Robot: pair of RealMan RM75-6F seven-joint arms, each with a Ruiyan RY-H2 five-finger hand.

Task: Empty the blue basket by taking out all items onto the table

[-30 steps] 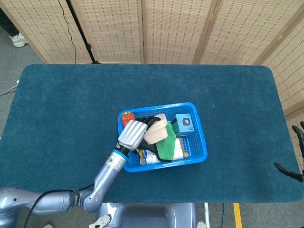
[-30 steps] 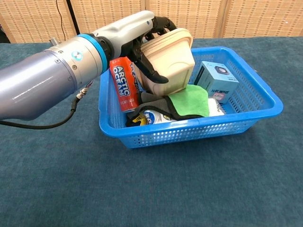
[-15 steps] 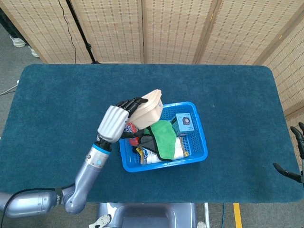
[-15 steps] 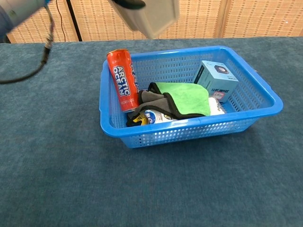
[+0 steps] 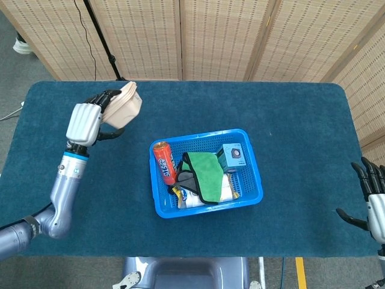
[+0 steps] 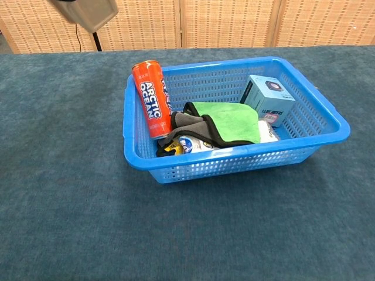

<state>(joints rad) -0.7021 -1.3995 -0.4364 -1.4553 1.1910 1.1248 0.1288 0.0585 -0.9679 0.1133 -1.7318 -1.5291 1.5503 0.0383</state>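
Note:
The blue basket sits mid-table. In it stand an orange can, a green cloth, a small blue-grey box and a white packet under the cloth. My left hand is raised over the table's far left and holds a beige bowl, well clear of the basket. My right hand hangs off the table's right edge, its fingers spread and holding nothing.
The dark teal table stretches wide on all sides of the basket. Woven screens stand behind it. A stand with a cable rises at the back left.
My left hand lifted the beige bowl out of the basket and carried it up and far to the left. The right hand came a little further into view.

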